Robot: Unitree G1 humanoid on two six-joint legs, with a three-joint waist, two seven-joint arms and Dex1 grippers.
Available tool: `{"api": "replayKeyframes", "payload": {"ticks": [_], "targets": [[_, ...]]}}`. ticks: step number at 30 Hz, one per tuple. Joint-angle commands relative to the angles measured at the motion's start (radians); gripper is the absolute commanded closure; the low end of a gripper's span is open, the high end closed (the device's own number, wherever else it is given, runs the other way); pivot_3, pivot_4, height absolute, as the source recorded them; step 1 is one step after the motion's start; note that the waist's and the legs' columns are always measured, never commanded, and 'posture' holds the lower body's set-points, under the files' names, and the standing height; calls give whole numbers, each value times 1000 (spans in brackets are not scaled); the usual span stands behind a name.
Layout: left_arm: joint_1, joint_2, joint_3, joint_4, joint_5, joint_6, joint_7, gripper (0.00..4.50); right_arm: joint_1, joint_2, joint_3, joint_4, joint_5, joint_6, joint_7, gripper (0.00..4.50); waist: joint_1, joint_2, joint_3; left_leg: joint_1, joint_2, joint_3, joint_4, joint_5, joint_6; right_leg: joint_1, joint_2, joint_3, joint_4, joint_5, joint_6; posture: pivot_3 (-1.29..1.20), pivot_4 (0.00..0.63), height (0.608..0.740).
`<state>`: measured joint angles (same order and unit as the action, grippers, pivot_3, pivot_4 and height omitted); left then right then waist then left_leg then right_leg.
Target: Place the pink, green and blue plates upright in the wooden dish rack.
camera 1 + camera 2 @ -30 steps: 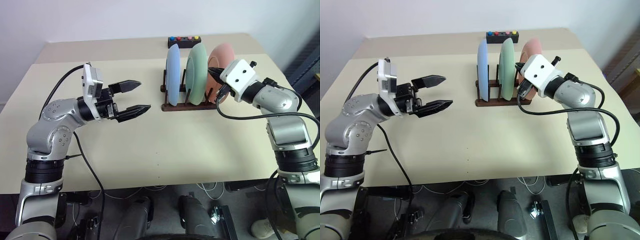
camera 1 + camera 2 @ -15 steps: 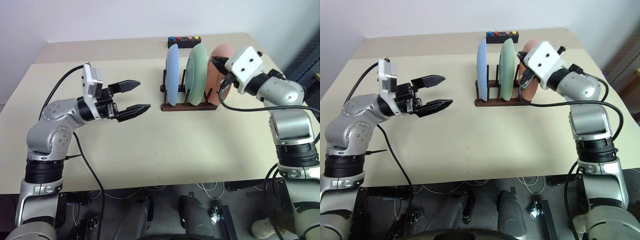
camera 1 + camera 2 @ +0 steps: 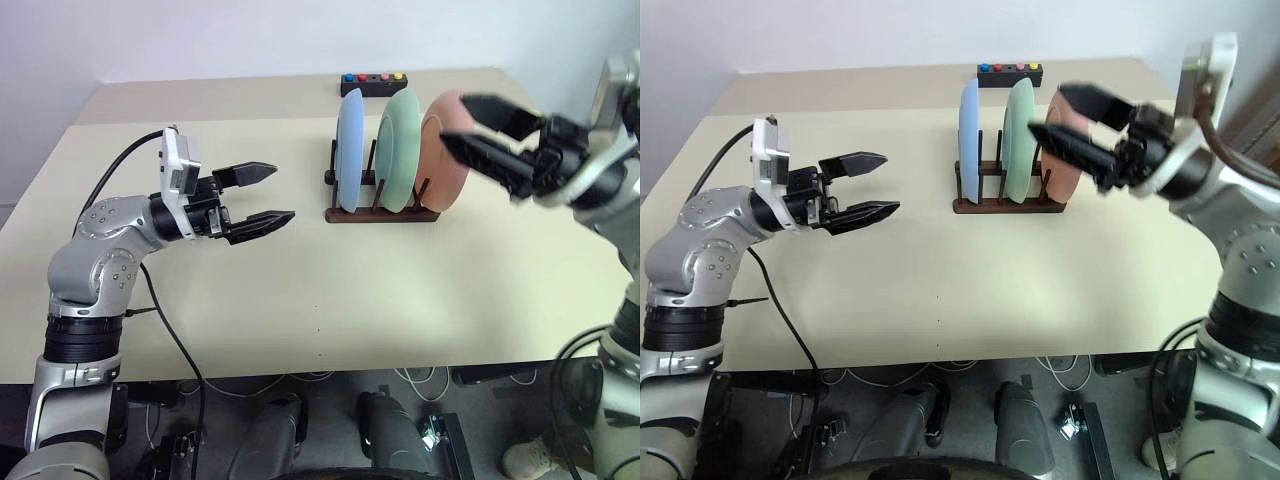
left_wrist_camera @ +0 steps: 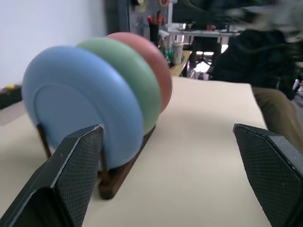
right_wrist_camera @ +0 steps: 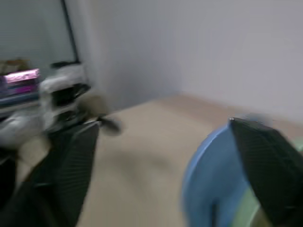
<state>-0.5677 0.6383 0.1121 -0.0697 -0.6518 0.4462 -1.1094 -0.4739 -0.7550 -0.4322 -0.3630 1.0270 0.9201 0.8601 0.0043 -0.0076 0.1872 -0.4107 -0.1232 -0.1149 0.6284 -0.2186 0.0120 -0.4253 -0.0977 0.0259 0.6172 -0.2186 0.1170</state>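
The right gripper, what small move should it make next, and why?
Probably draw the right gripper a little farther back from the wooden dish rack and lower it to rest. The pink plate, green plate and blue plate all stand upright between the pegs, and its jaws are open with nothing held.

Bright even light, soft shadows, right gripper (image 3: 478, 128) motion-blurred, right wrist view smeared
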Motion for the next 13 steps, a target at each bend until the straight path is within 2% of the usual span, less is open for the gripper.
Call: {"api": "replayKeyframes", "payload": {"ticks": [1, 5, 9, 13], "targets": [[-19, 31, 23, 20, 36, -62, -23, 0, 71, -25, 4, -105, 107, 27, 62, 88, -6, 1, 0, 0, 0, 1, 0, 0, 0, -1, 0, 1, 0, 0, 0, 0, 150, 740], [11, 52, 38, -3, 27, -52, -27, 0, 142, -52, 36, -151, 70, -20, 103, 88, -15, 1, 0, 0, 1, 3, 1, 0, 0, -1, 0, 3, 0, 0, 0, 0, 150, 740], [25, 55, 42, -26, 15, -40, -17, 0, 165, -63, 82, -169, -67, -144, 102, 88, -13, 1, 1, 0, 1, 2, 1, 0, 0, -1, 0, 2, 0, 0, 0, 0, 150, 740], [32, 43, 37, -29, 20, -43, -12, 0, 172, -64, 115, -157, -82, -162, 107, 88, -13, 1, 1, 0, 1, 2, 1, 0, 0, -1, 0, 2, 0, 0, 0, 0, 150, 740]]}}
